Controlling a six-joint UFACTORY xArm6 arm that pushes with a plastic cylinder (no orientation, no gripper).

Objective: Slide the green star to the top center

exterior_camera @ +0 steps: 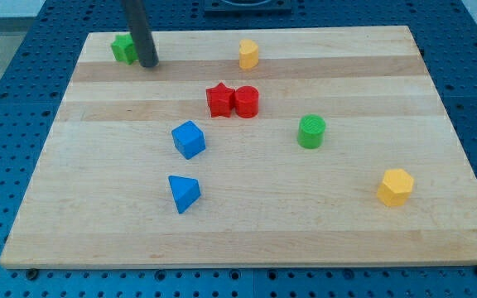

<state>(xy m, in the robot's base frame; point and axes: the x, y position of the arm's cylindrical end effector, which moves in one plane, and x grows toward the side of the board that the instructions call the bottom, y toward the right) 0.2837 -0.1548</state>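
Blue triangular block [183,193]: view's bottom-right of green star [123,48], well apart. Tip [148,63]: a bare rod without fingers, touching green star's right side.

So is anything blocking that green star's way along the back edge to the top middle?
Partly. My tip rests right beside the green star, on its right, the side it must travel toward. Further along the top edge stands a yellow block, roughly at top center. The red blocks sit lower, off that line.

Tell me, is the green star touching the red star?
No, the green star sits at the view's top left, far from the red star.
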